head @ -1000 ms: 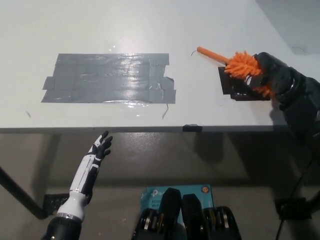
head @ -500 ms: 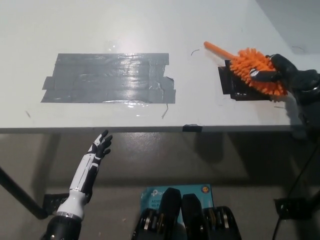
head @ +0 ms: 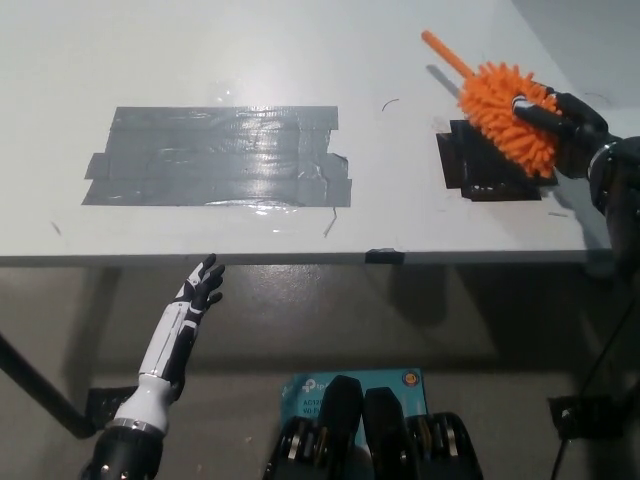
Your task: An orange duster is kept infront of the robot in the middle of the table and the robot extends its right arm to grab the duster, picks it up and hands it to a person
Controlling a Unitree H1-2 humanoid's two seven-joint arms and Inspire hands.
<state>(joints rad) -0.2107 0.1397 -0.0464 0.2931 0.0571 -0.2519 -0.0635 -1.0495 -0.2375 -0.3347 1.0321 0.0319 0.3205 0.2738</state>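
The orange duster (head: 505, 112) is held in the black right hand (head: 563, 122) at the table's right side — the fingers are closed around the fluffy head, one dark finger seen lying across its top. The duster is carried clear of the surface, over the black tape patch (head: 480, 165) stuck near the right edge of the white table (head: 200, 50); the fluffy head is pressed against the hand on its left side, and the thin orange handle is pointed up and to the left, away from the hand. A broad patch of grey tape (head: 220, 155) is seen well apart, towards the table's left half. The white left hand (head: 203, 287) is rested below the table's near edge at lower left — fingers spread apart, nothing held.
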